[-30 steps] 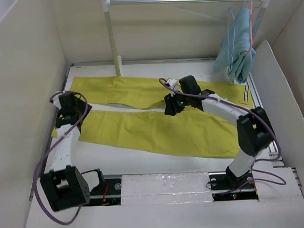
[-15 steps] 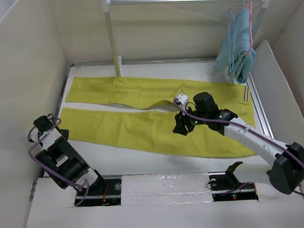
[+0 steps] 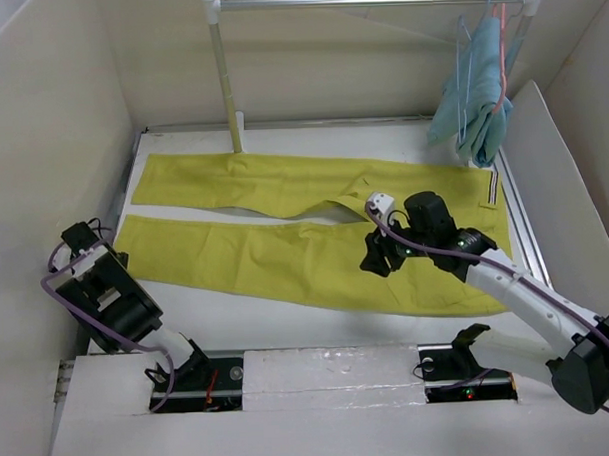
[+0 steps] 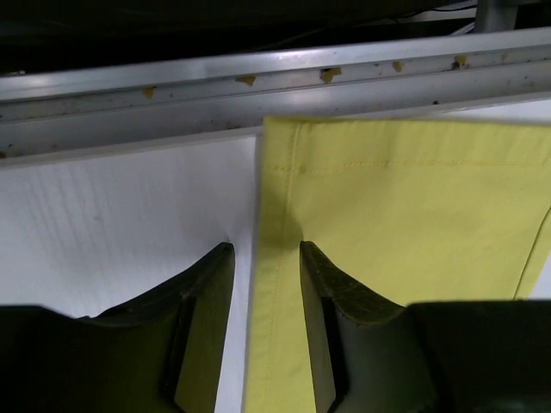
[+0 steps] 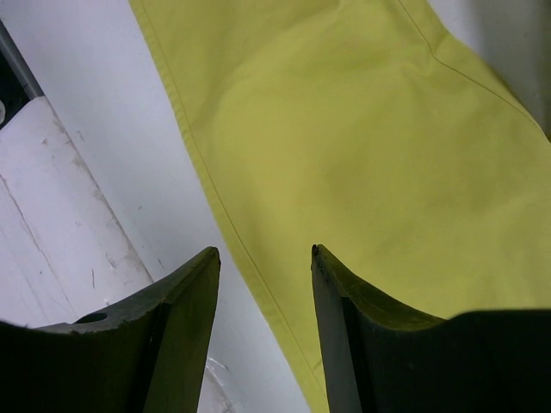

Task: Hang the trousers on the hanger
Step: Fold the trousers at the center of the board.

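Note:
The mustard yellow-green trousers (image 3: 314,223) lie flat on the white table, legs to the left, striped waistband (image 3: 494,189) at the right. The pale-blue wire hanger (image 3: 463,67) hangs on the rail at the far right. My left gripper (image 3: 110,257) is open at the cuff of the near leg; in the left wrist view its jaws (image 4: 265,249) straddle the hem edge of the trousers (image 4: 405,198). My right gripper (image 3: 378,255) is open above the near leg; in the right wrist view it (image 5: 265,251) hovers over the near edge of the trousers (image 5: 344,129).
A pink hanger bearing a light-blue cloth (image 3: 483,97) hangs beside the blue one on the metal rail (image 3: 367,1). A rail post (image 3: 226,86) stands at the back left. Cardboard walls (image 3: 52,147) enclose the table. A metal strip (image 4: 258,77) runs just past the cuff.
The left arm has drawn back toward the near left, its gripper now at the cuff of the near leg. The right gripper has moved right and nearer over the near leg.

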Available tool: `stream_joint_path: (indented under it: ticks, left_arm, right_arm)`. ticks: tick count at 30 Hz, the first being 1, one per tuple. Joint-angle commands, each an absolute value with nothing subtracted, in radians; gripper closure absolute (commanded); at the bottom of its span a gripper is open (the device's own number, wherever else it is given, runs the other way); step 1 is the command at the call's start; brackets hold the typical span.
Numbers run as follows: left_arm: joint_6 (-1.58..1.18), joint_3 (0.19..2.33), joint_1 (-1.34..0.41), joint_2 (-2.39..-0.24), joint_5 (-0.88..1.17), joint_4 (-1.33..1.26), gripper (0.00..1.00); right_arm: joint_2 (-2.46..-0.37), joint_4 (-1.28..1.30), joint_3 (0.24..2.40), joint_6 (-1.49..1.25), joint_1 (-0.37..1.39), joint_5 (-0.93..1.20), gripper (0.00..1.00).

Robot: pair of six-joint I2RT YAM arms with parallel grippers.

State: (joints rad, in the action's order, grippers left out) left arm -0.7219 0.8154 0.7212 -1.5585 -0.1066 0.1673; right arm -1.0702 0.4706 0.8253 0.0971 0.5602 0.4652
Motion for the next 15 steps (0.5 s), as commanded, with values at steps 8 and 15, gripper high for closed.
stream_joint_path:
  ticks: [8,15]
  left_arm:
    - [-0.658,0.818,0.704,-1.66,-0.011,0.081,1.0]
    - [-0.695,0.766,0.678,-1.383,0.061,0.112,1.0]
  right_arm:
    - [-0.919,0.543,0.831,0.015,0.487,0.379,0.48]
    - [-0.842,0.658,0.825,0.006,0.378,0.261,0.48]
